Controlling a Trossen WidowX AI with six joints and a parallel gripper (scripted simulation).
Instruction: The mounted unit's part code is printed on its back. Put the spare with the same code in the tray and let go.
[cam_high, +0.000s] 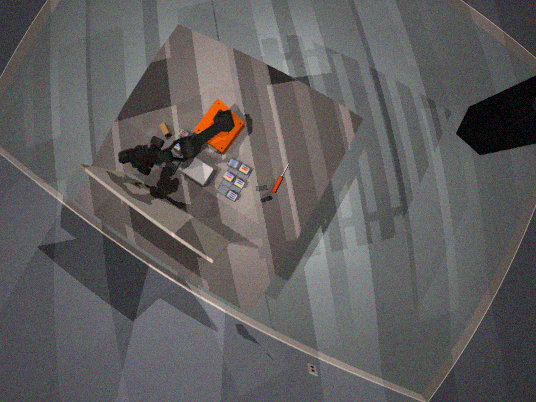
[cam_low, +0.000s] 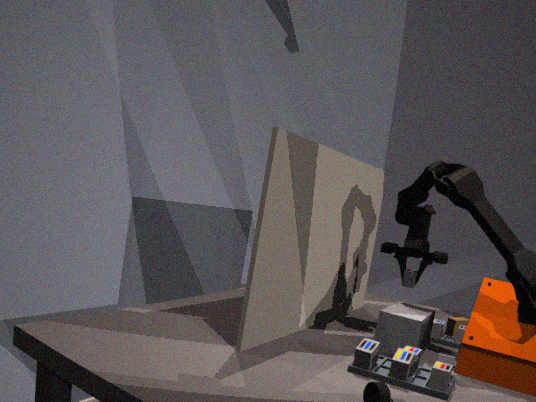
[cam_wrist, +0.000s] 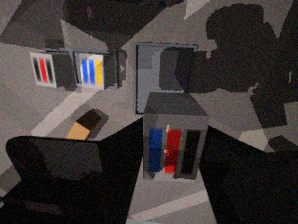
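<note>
One small gray spare block (cam_wrist: 175, 140) is pinched tight in the black jaws, and it hangs in the air above the desk (cam_low: 150, 345). Its label shows a blue stripe, a red stripe and a black stripe side by side. In the wrist view the block sits in the middle of the frame, and just behind it, a bit higher in the frame, lies a flat gray tray (cam_wrist: 150, 85) with a thin rim. The block looks close to being over the tray but not right above its middle yet. In the upper left of that view two more spares rest on the desk, one with black and red stripes (cam_wrist: 44, 70) and one with blue and yellow stripes (cam_wrist: 91, 71). A little tan and brown block (cam_wrist: 86, 125) lies lower down on the left. In the outside view the gripper (cam_low: 411, 272) hangs on the right side of the frame, near a tall beige board (cam_low: 320, 240), above a big gray box (cam_low: 404, 325). A few things could go wrong. If the jaws open too early or off to one side, the block could hit the rim and tip out. If it is dropped from this high, it could bounce or roll away. I cannot see the code on the mounted unit, so I cannot tell if this block is the right match.
</note>
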